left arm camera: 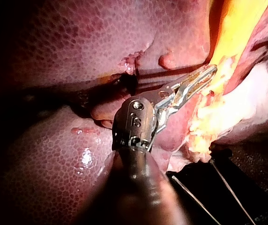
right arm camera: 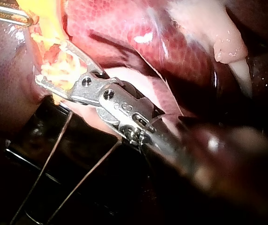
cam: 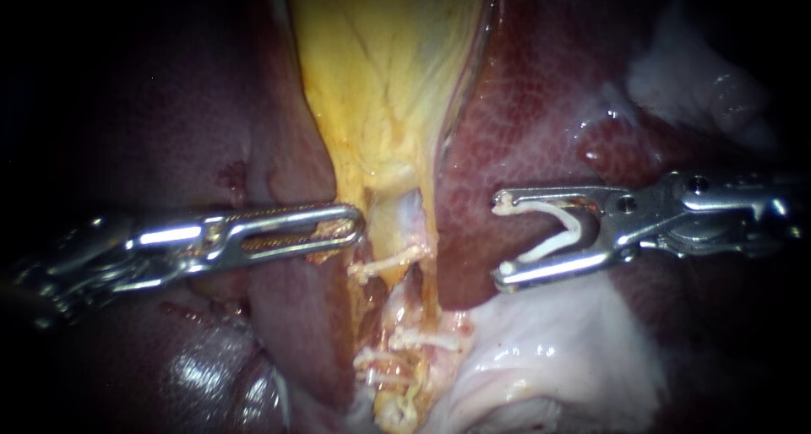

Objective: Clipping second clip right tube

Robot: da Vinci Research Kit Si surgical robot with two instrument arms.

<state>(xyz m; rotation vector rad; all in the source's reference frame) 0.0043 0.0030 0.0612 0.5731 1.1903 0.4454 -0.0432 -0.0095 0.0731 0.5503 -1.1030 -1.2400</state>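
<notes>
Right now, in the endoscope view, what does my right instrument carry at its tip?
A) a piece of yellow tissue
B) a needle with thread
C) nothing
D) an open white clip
D: an open white clip sits in the tip of the right instrument, with the liver behind it.

Light falls brightest on the gallbladder (cam: 389, 79); left and right of it the liver (cam: 541, 113) fades into deep shadow. Glare flashes off the left instrument (cam: 359, 223), the right instrument (cam: 504, 235), its clip (cam: 541, 207) and the wet liver below-left of the gallbladder
</notes>
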